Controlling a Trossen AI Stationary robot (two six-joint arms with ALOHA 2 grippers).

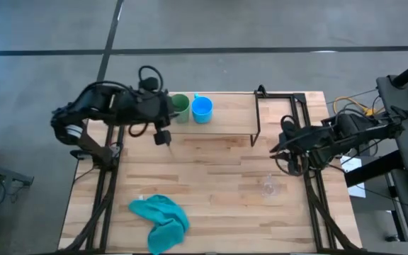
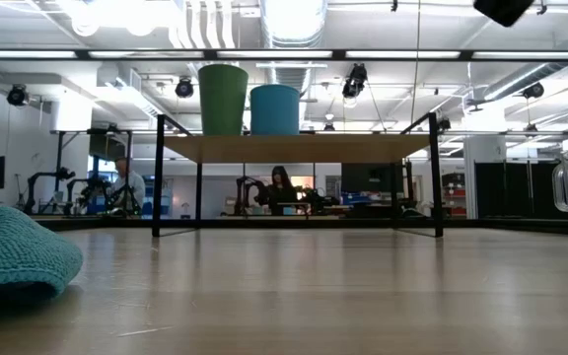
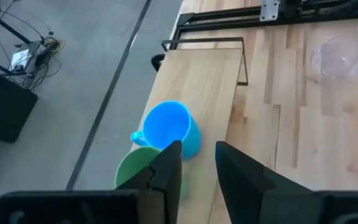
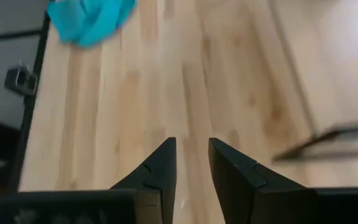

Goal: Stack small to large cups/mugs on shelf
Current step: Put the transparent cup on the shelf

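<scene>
The green tumbler [image 1: 179, 106] and the blue mug [image 1: 202, 108] stand upright side by side on the left end of the shelf [image 1: 227, 117]. The low view also shows the tumbler [image 2: 223, 99] and mug [image 2: 275, 108] on the board [image 2: 294, 148]. The clear glass mug [image 1: 269, 185] stands on the tabletop right of centre. No small cups show. My left gripper [image 1: 163, 137] hovers just near of the tumbler, open by a narrow gap. In its wrist view, the left gripper [image 3: 197, 165] looks down on the mug [image 3: 169, 127] and tumbler [image 3: 135, 177]. My right gripper [image 4: 191, 155] is open by a narrow gap over bare table beside the shelf's right end.
A teal cloth [image 1: 161, 221] lies bunched at the table's near left. The shelf's black legs [image 1: 257, 117] stand near my right gripper [image 1: 278, 146]. Bare tabletop [image 1: 218, 177] spreads between cloth, shelf and glass mug. People and equipment show in the room beyond the far edge.
</scene>
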